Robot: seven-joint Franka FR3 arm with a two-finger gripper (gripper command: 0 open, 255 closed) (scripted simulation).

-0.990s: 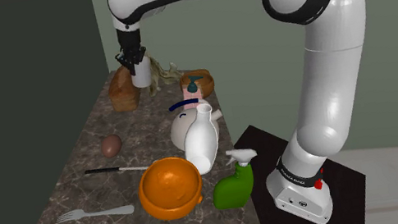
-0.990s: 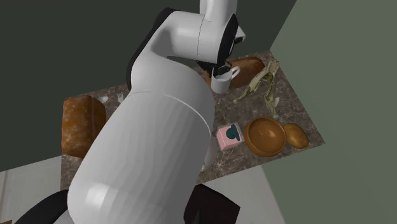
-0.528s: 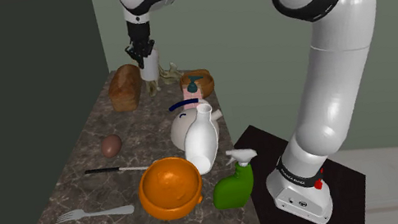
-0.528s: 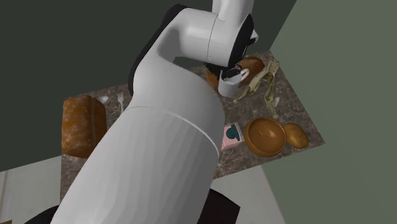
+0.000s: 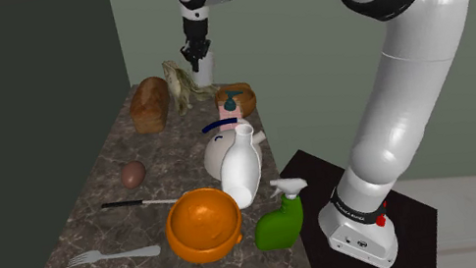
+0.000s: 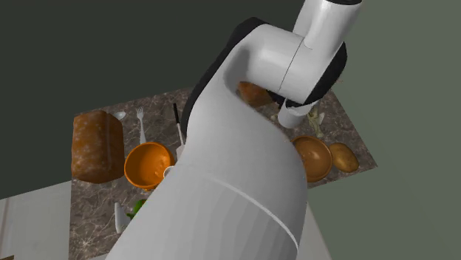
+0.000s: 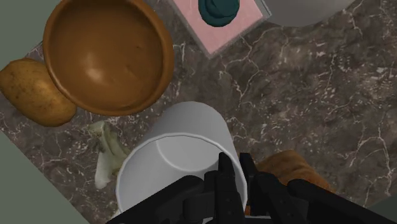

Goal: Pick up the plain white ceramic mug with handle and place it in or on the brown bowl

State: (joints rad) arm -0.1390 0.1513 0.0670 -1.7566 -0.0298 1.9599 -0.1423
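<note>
A dark marbled counter point(image 7: 305, 95) lies well below the gripper, and the white arm point(image 5: 398, 91) holds the hand high above it. The brown bowl point(image 7: 108, 54) sits on the counter beneath the gripper and a little ahead of it. The plain white mug point(image 7: 178, 159) hangs clear of the counter, its opening facing the hand, one side of its rim pinched between the black gripper's point(image 7: 234, 167) two fingers.
</note>
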